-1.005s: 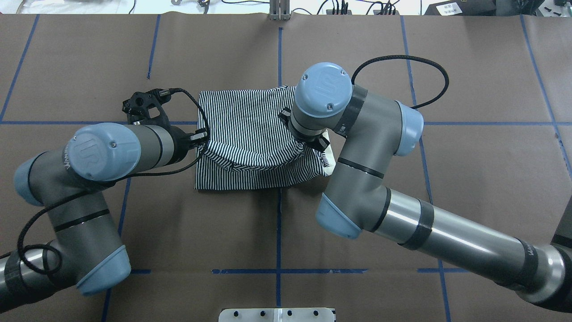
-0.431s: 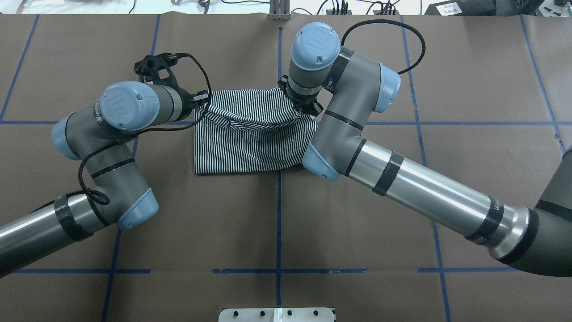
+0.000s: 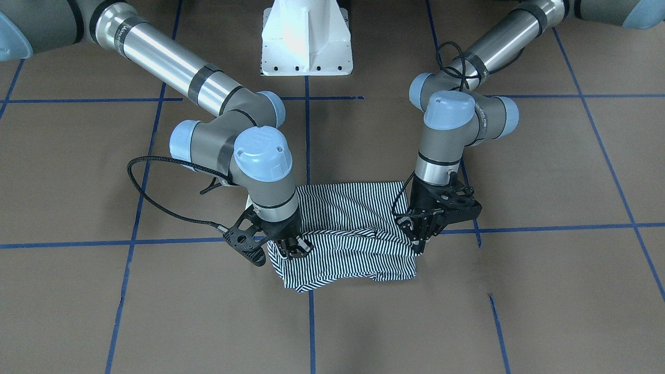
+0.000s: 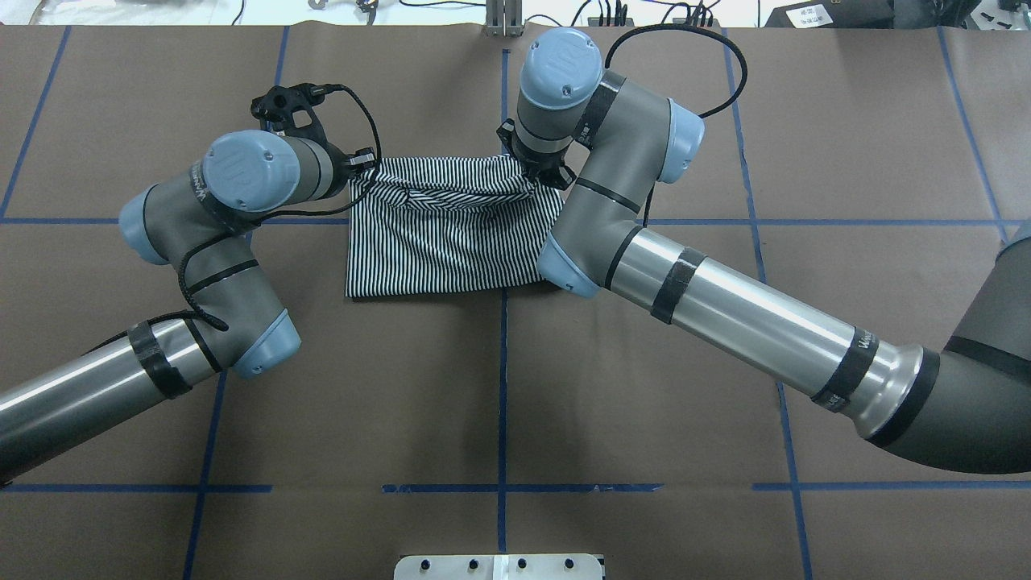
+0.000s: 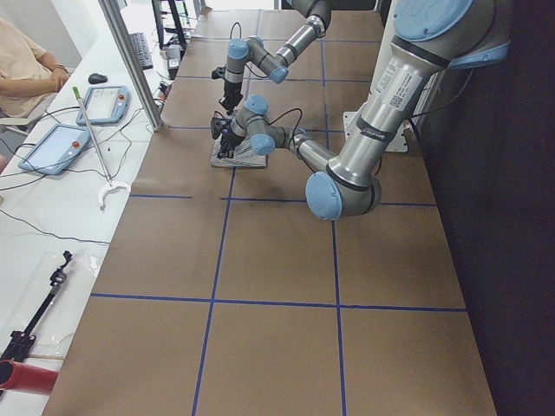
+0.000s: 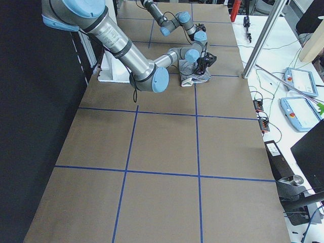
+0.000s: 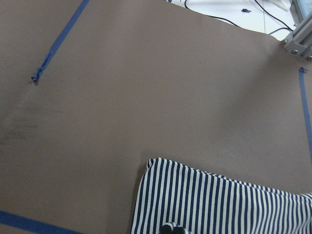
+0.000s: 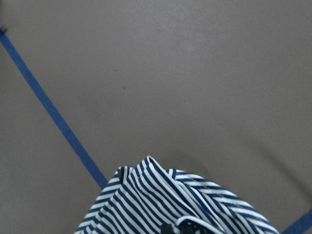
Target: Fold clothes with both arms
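The striped polo shirt [image 4: 451,242] lies as a folded rectangle at the table's middle, with its near edge lifted, folded over and sagging between both grippers. My left gripper [image 4: 364,167] is shut on the left end of that edge; in the front-facing view this gripper [image 3: 419,240] is on the right. My right gripper [image 4: 538,175] is shut on the right end and shows at the left of the front-facing view [image 3: 292,250]. Striped cloth [image 7: 219,200] fills the bottom of the left wrist view, and bunched stripes [image 8: 165,204] fill the bottom of the right wrist view. Collar and placket are hidden.
Brown paper with blue tape lines [image 4: 503,387] covers the table. The white pedestal base [image 3: 306,41] stands on the robot's side. An aluminium post [image 4: 503,20] and cables line the far edge. A seated person [image 5: 26,65] and tablets [image 5: 56,147] are beyond it.
Both grippers have moved away from the robot toward the table's far edge, carrying the held shirt edge over the rest. The shirt's near fold has slid a little farther away too.
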You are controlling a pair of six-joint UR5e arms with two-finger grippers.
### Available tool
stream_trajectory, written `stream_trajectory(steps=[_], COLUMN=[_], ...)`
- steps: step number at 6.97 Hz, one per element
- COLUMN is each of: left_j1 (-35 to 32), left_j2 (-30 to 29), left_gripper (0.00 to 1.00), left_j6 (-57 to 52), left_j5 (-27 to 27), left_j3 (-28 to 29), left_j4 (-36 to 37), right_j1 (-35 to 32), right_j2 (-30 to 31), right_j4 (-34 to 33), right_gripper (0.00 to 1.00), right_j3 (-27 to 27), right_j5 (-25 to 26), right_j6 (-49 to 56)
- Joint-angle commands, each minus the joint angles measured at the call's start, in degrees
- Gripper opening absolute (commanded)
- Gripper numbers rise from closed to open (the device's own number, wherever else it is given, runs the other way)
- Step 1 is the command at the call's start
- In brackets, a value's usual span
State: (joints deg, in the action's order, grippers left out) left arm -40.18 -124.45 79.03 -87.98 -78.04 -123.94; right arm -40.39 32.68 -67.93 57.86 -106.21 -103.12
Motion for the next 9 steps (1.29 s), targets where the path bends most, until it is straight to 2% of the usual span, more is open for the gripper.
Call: stream_trajectory(steps=[1,3,4,5,6,7,9], left_j1=[-1.7,-1.7,-1.7,-0.5,0.5,1.8,4.8], left_j2=[-0.8,-0.4,-0.4,-0.4,-1.1,-0.8,-1.8], left_gripper=[0.46,0.47,0.33,0.0,0.0,0.0,0.0], left_j6=[-1.9,-1.6,-1.4,-1.2,-2.0,-2.9,-5.6], left_j5=[0.1,-0.3,-0.5,-1.6,-3.1,-3.9,-6.1], left_j3=[5.4,2.1,-2.2,-3.7,-4.1,-4.2,-3.5], left_j4=[-5.5,-6.4,-5.7,-4.1,-0.1,0.2,0.1], right_j1=[-3.5,-4.5,-4.5,-4.2,-0.2,1.0,3.4], right_j2=[-1.3,-1.2,-0.9,2.5,6.6,6.8,8.7], right_j4=[1.7,1.7,1.6,1.5,1.4,0.2,0.3], right_gripper=[1.0,1.0,1.0,1.0,1.0,0.01,0.0], right_j3=[-4.8,-4.0,-0.7,5.4,11.7,14.2,14.3], right_j5=[-3.2,-4.3,-4.9,-5.8,-4.7,-3.5,-2.3], right_j6=[5.6,6.6,6.1,5.4,5.1,3.3,5.9])
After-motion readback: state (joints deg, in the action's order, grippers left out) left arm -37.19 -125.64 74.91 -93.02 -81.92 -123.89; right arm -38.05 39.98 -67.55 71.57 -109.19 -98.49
